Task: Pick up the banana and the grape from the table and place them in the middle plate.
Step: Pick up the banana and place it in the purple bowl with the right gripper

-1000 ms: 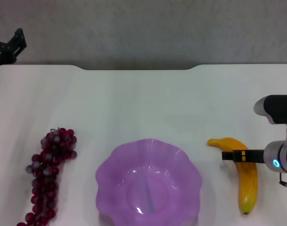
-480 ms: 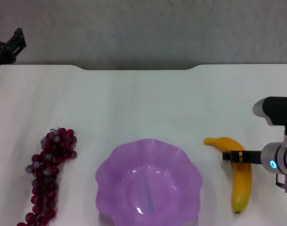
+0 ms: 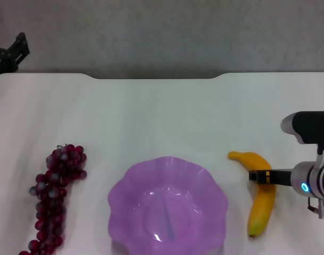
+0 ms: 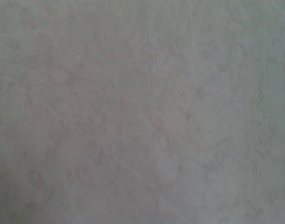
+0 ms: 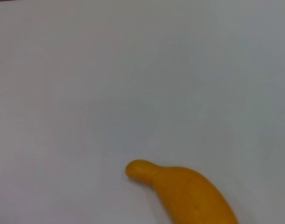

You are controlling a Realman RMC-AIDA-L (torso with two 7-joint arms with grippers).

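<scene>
- since the earlier frame the banana (image 3: 261, 195) has shifted left toward the middle plate (image 3: 168, 206), and its near tip has swung inward; the right gripper (image 3: 261, 176) has come left with it
- the right gripper is clenched across the banana's upper half, its dark fingers crossing the fruit from the right; whether the banana is lifted off the desk (image 3: 162, 117) cannot be told
- the banana is now just right of the plate, not yet over it; the right wrist view shows only its stem end (image 5: 180, 186) against bare white desk
- risk: the grasp sits near the stem end, so the long free end could droop or pivot in the fingers and clip the plate's wavy rim, nudging the plate; a glossy skin may also slip out if the sideways move is quick
- the right arm reaches in horizontally from the right edge, wrist level, gripper pointing left
- the left gripper (image 3: 13, 52) is parked at the far left, beyond the desk's edge; whether it is released or clenched i cannot tell
- the grape (image 3: 54, 197) lies untouched on the near left of the desk, well apart from the plate
</scene>
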